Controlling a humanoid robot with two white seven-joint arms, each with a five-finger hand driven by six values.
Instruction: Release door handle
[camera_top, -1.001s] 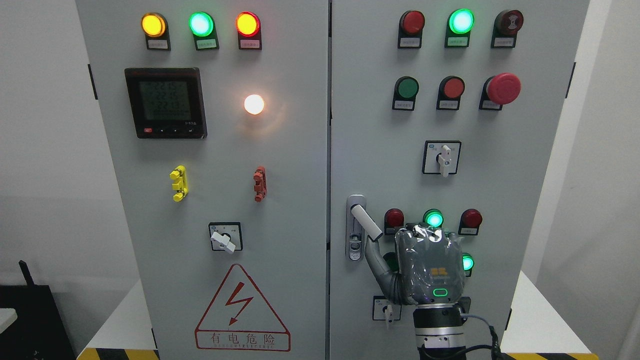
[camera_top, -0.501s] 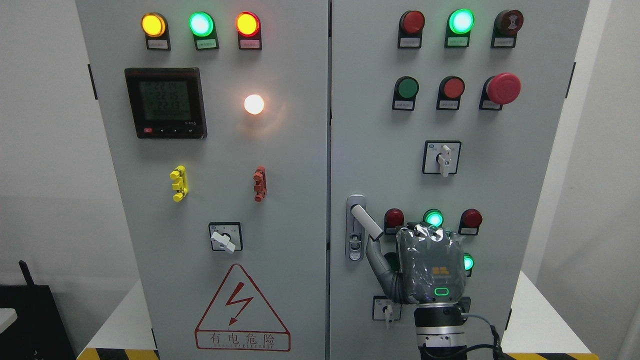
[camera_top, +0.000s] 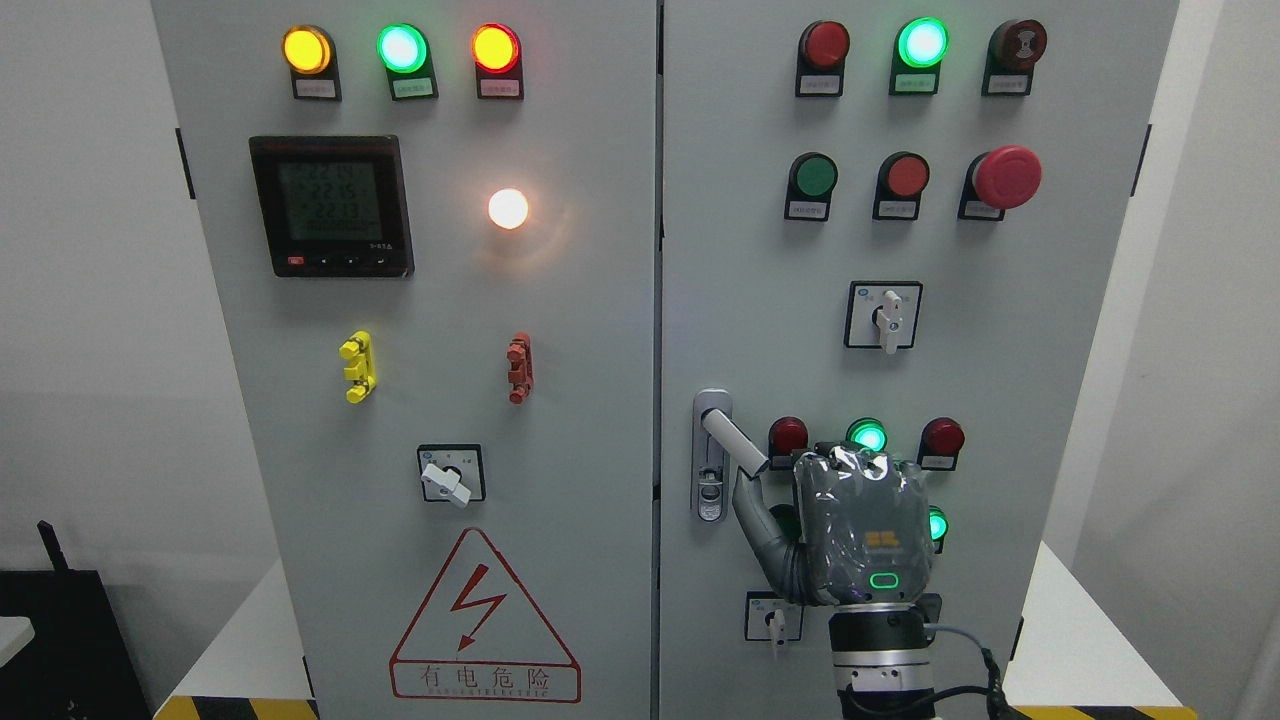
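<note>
I am looking at the door handle (camera_top: 733, 441) — a smooth pale lever angling down to the right from its metal lock plate (camera_top: 711, 455) at the left edge of the cabinet's right door (camera_top: 760, 300). My right hand (camera_top: 860, 530), grey and glossy-backed, is sitting just beside the lever's tip; its thumb is reaching up to that tip, but whether the fingers are curled or spread I cannot tell. I am counting three rotary switches and, along the top of both doors, six round lamps — three each.
</note>
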